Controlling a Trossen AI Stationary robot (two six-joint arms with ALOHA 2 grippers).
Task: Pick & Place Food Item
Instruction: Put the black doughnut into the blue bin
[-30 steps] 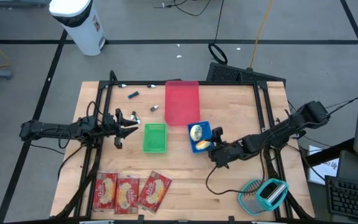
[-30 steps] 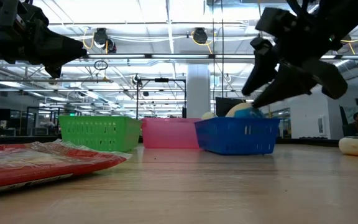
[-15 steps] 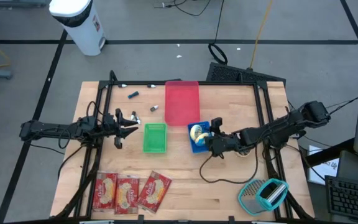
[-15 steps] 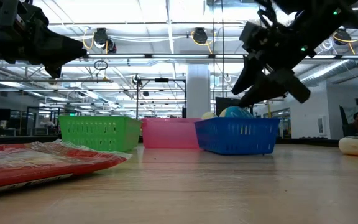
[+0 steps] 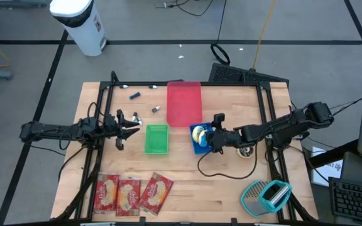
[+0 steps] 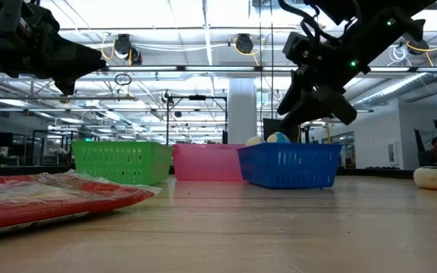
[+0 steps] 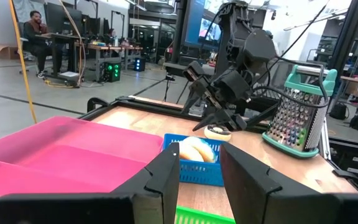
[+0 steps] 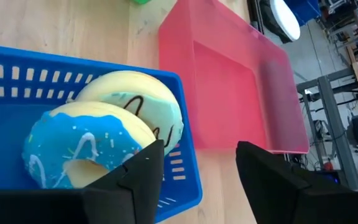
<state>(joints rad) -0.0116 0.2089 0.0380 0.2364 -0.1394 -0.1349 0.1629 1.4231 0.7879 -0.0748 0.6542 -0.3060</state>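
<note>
Right claw [image 5: 213, 137] is up over the blue basket [image 5: 202, 145], above its right rim, off the worktop [image 5: 231, 188]. Fingers spread, nothing between them: open and empty. Right wrist view looks down at a slant past the two fingers [image 8: 143, 171] onto the contents.

Two donuts sit in the blue basket directly under the right claw: blue-iced donut [image 8: 82, 149] with sprinkles, and a pale-iced donut [image 8: 138, 106] with a dark squiggle just beyond it, the two touching. Neither is gripped. From the low view only the tops of them poke above the basket rim.

Pink tray [image 5: 184, 103] lies just past the blue basket from the right claw, touching or nearly touching it. Green basket [image 5: 156, 139] is farther out on the same side, between the two claws.

A third, dark-iced donut [image 7: 217, 132] lies on the worktop behind the right claw, near the grater [image 5: 266, 195].

Left claw [image 5: 134, 122] hovers off the worktop just beside the green basket, well apart from the blue one. Fingers parted by a narrow gap, nothing in them.

Three red snack packets [image 5: 132, 193] lie in a row near the worktop's front edge, well clear of both claws.
</note>
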